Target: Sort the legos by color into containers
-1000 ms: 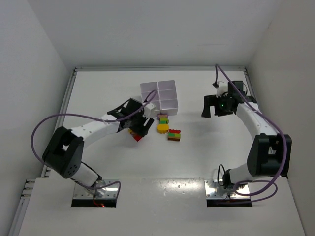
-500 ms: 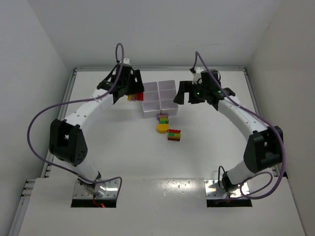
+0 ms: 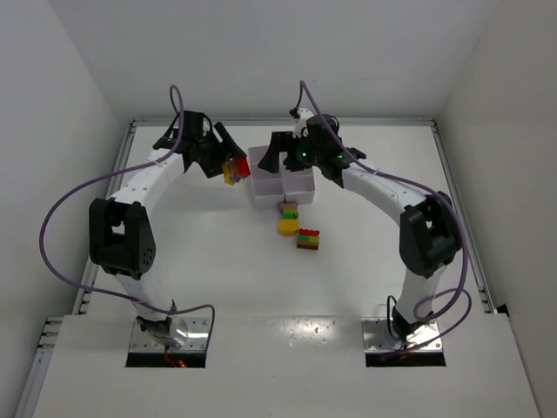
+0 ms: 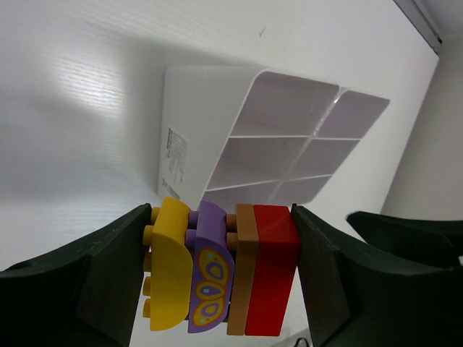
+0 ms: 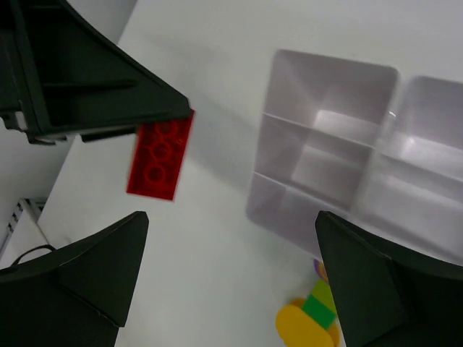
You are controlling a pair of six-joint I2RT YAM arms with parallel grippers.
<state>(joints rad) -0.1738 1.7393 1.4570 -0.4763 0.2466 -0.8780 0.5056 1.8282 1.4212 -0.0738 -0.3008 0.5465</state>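
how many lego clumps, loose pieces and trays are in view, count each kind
held clump: 1
clumps lying free: 2
loose yellow round piece: 1
trays: 2
total: 6

Left arm: stretched far forward, forearm angling in toward centre, wrist turned inward. My left gripper [image 3: 229, 165] partly closed, both fingers [image 4: 108, 275] pressed flat on opposite ends of lego clump [image 4: 217, 278], clump carried in air. Right arm: elbow bent at right side, forearm reaching long leftward. My right gripper [image 3: 277, 159] spread wide, nothing between fingers [image 5: 94, 267], angled downward, facing left gripper, near it but apart.
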